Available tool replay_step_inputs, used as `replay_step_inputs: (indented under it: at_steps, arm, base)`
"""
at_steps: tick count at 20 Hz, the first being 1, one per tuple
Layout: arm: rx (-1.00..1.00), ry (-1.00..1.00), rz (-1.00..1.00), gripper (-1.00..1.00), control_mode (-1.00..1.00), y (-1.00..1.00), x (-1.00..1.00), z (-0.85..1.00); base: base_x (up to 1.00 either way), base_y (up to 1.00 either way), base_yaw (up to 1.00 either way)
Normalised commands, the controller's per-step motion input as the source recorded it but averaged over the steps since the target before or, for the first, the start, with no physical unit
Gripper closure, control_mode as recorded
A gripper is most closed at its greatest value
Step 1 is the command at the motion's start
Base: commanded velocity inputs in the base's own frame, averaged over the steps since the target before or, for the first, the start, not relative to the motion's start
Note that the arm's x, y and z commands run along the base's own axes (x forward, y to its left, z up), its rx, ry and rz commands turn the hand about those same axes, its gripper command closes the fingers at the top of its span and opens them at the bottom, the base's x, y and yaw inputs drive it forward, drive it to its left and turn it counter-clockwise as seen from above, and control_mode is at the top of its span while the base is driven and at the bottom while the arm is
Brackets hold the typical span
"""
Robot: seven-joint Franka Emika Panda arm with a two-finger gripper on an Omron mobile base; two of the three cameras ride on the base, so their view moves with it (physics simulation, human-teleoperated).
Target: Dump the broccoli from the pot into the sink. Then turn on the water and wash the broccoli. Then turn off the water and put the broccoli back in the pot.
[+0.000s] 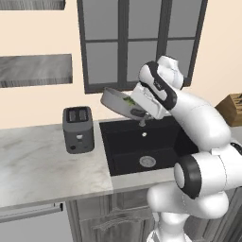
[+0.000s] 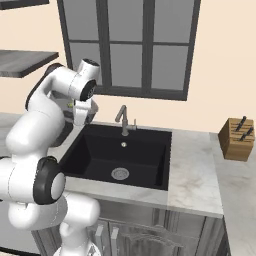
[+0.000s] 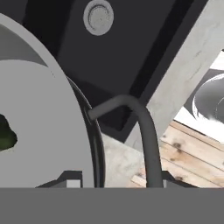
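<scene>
Step in hand: the dump. Toaster [image 1: 78,129] stands on the counter [image 1: 42,165], well left and clear. Pot [image 1: 116,102], pinched at its rim by the tool [image 1: 142,111], hangs tilted over the sink's [image 1: 124,150] back-left corner; broccoli [image 1: 128,101] still inside. Next: steeper tilt, minding the faucet [image 2: 122,119] nearby; open basin below.

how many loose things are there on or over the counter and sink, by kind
pot: 1, tilted above the sink, in the gripper
broccoli: 1, inside the pot
toaster: 1
knife block: 1
total: 4
</scene>
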Motion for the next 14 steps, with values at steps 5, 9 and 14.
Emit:
replay_step_inputs:
  at_steps: [5,9,14]
  arm:
    - [0.22,0.15,-0.17,1.00,-1.00,0.06,0.02,0.00]
    - [0.24,0.12,-0.14,1.00,-1.00,0.21,0.00,0.00]
    - [0.18,0.07,-0.14,1.00,-1.00,0.28,0.07,0.01]
  base:
    - [0.00,0.00,0.00]
    - [0.00,0.00,0.00]
    - [0.00,0.00,0.00]
